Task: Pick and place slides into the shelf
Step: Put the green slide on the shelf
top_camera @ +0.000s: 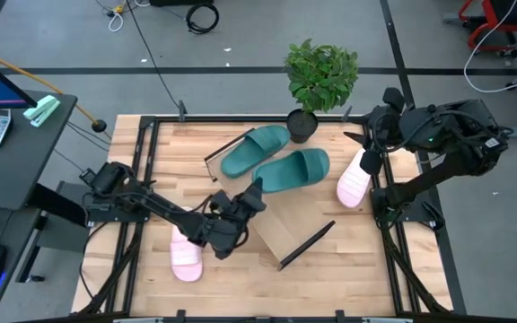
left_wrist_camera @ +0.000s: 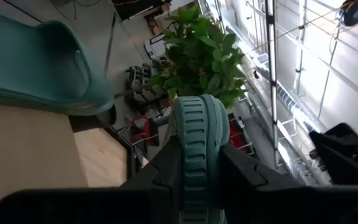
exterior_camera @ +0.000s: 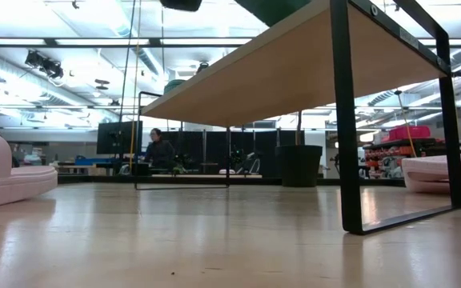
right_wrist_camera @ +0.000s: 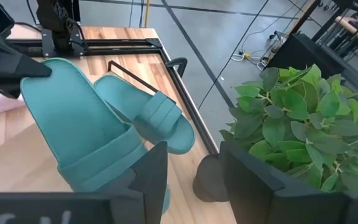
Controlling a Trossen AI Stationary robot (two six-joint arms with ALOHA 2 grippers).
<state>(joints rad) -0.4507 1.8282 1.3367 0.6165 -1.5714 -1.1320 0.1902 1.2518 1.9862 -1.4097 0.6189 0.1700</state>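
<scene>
I had left gripper [top_camera: 251, 193] fingers [left_wrist_camera: 160, 171] clamped on teal slide [top_camera: 293, 170] heel over shelf [top_camera: 281, 229]; right gripper [top_camera: 359, 136] fingers [right_wrist_camera: 151, 168] spread empty near plant [top_camera: 321, 76].

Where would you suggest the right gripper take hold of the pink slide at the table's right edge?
Probably the pink slide at its far end, pinched across its width from above. It lies flat and lengthwise just below the open right gripper, with nothing on it.

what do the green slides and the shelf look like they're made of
The green slides look like moulded foam or soft rubber: matte, one piece, with a ribbed sole edge visible between the left gripper fingers. The shelf looks like pale wood board with thin black, probably metal, bar legs.
</scene>
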